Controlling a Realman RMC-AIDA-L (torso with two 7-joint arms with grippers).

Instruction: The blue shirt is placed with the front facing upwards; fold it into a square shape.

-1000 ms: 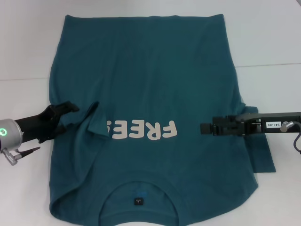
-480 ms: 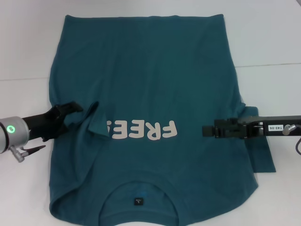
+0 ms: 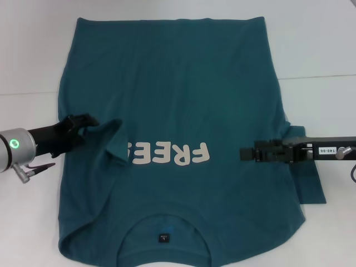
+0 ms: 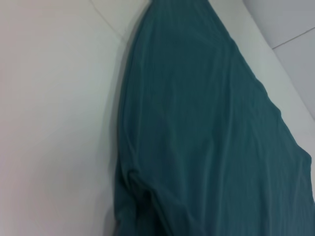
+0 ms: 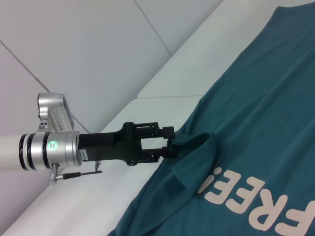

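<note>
On a white table point(image 3: 322, 39), the blue shirt point(image 3: 178, 94) lies flat with its white "FREE!" print point(image 3: 169, 154) face up and its collar point(image 3: 163, 236) nearest the robot. The left gripper point(image 3: 88, 123) has its fingers open at the folded-in left sleeve point(image 3: 111, 136), the fabric bunched just beyond the fingertips. The right gripper point(image 3: 246, 153) hovers over the shirt's opposite side, with the right sleeve point(image 3: 308, 183) spread behind its fingers; those fingers are parted. A shallow pinch could let the sleeve slip free if pulled. Dragging could also wrinkle the body and skew the fold.
</note>
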